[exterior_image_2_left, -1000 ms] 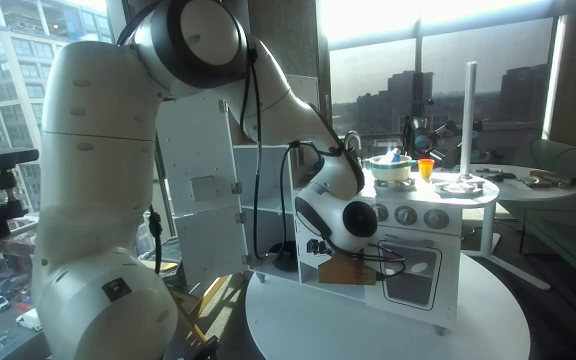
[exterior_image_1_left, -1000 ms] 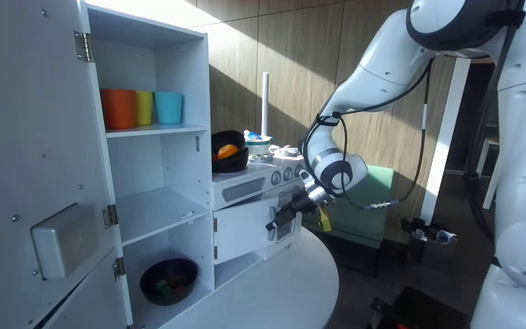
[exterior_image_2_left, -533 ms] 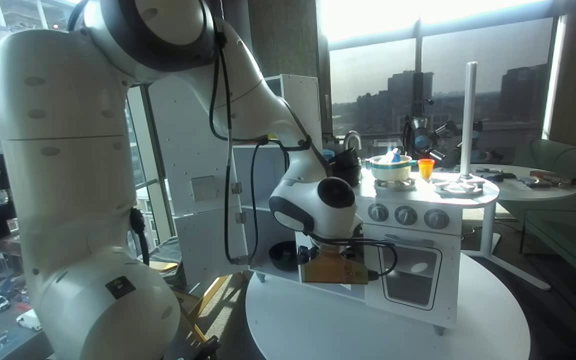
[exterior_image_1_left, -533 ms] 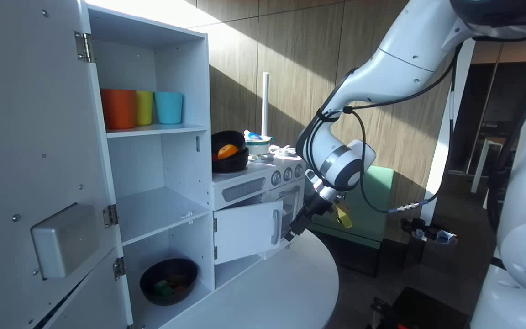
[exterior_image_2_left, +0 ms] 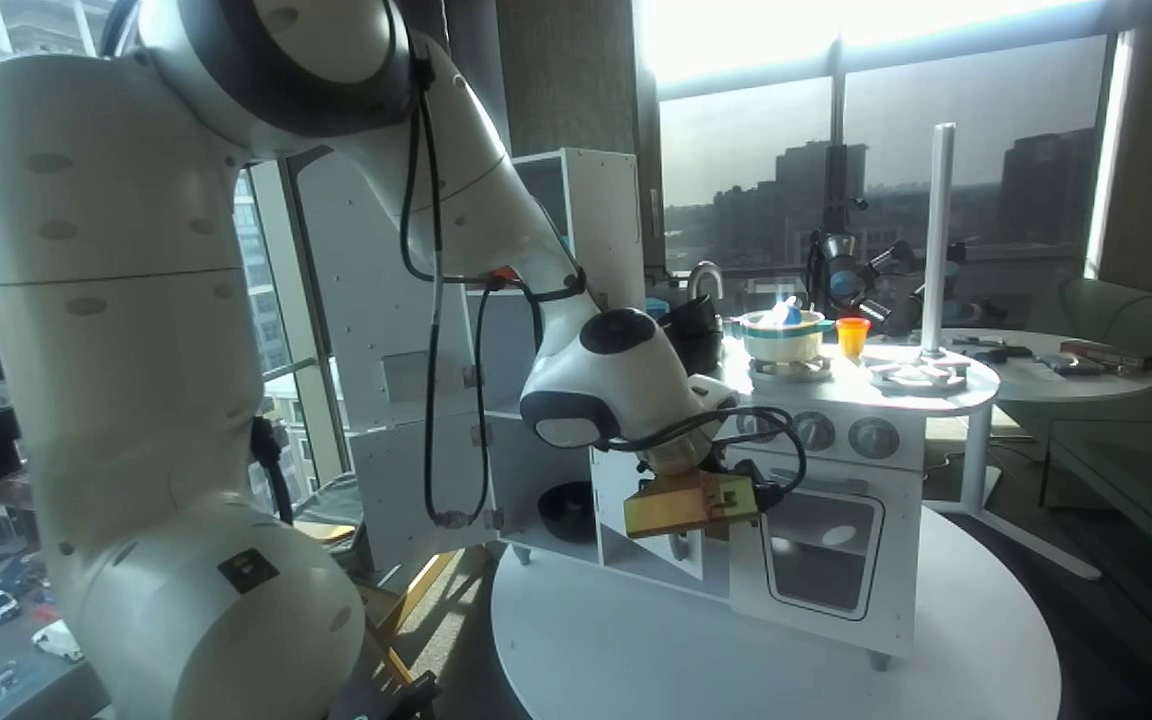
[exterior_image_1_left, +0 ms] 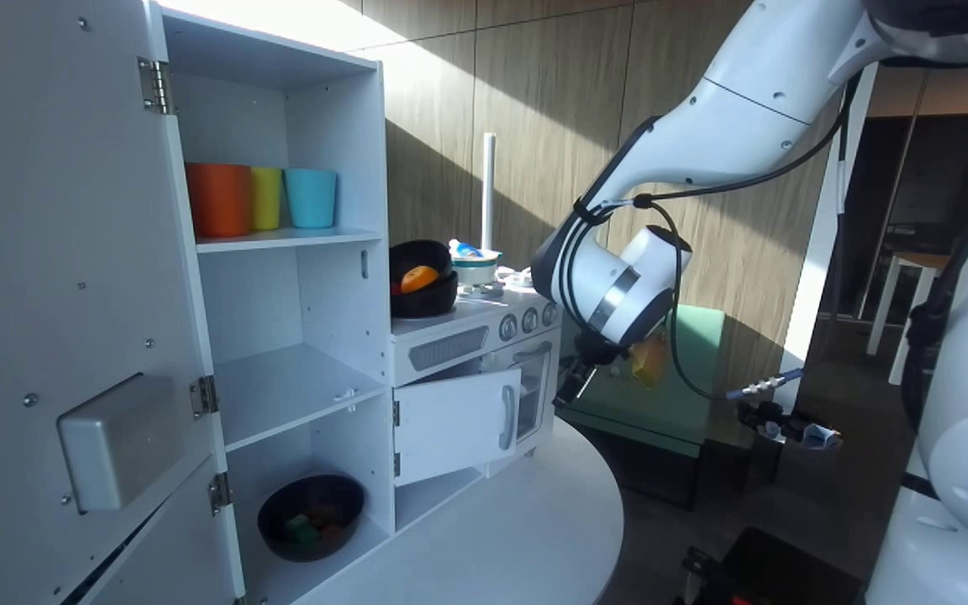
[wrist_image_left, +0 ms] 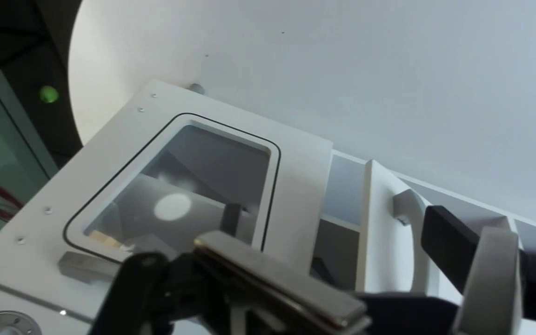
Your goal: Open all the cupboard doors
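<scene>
We saw the small door (exterior_image_1_left: 455, 427) partly open beside the oven (exterior_image_2_left: 824, 555), with the tall door (exterior_image_1_left: 30, 252) and low door (exterior_image_1_left: 169, 542) wide open. Our gripper (exterior_image_1_left: 566, 395) hung near the small door without touching, fingers (wrist_image_left: 493, 270) apart, nothing between them. We judged that door light and rigid, likely to turn easily on its hinges (exterior_image_1_left: 397, 413), and best hooked or pinched by its curved handle (exterior_image_1_left: 507, 418)

The wall (exterior_image_1_left: 551, 92) was wood-panelled, and a diagonal band of sunlight (exterior_image_1_left: 450, 109) crossed it. The floor (exterior_image_1_left: 660, 529) was dark. In an exterior view, the window (exterior_image_2_left: 986, 100) was brightest along the top, with grey buildings (exterior_image_2_left: 811, 180) showing through it. A green sofa (exterior_image_2_left: 1136, 460) stood beside a round table (exterior_image_2_left: 1056, 388). The desk (exterior_image_2_left: 786, 680) was white and round.
</scene>
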`<state>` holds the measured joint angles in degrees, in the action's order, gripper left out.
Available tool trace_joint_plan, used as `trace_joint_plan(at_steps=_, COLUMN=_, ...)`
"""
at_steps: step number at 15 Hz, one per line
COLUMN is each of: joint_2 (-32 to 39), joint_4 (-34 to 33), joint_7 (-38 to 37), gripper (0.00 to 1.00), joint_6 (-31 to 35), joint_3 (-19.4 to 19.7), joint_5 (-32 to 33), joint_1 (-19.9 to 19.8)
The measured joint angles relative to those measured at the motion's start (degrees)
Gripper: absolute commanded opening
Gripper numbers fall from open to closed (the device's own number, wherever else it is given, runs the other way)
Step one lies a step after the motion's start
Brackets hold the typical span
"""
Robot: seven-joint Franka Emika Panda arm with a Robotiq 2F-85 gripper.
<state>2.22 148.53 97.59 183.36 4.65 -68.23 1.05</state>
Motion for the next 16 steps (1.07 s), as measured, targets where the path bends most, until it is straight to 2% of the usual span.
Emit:
trace_joint_plan(at_steps=5, joint_2=0.97, joint_4=-6.97, joint_7=-5.10, gripper=1.00, joint_6=6.61, joint_3=1.20, joint_5=-0.86, joint_1=-0.82)
trace_joint_plan(at_steps=6, joint_2=1.56, joint_4=-8.75, joint_7=-8.37, gripper=1.00, joint_6=7.12, joint_3=1.20, joint_5=1.27, joint_1=-1.08)
trace_joint_plan(at_steps=11, joint_2=7.42, joint_4=-13.67, joint_7=-31.18, gripper=1.00, joint_6=7.25, joint_3=1.08, joint_5=17.34, joint_1=-1.48)
trace_joint_plan(at_steps=16, joint_2=11.81, joint_4=-12.63, joint_7=-53.74, gripper=1.00, joint_6=7.17, joint_3=1.03, joint_5=37.00, joint_1=-1.36)
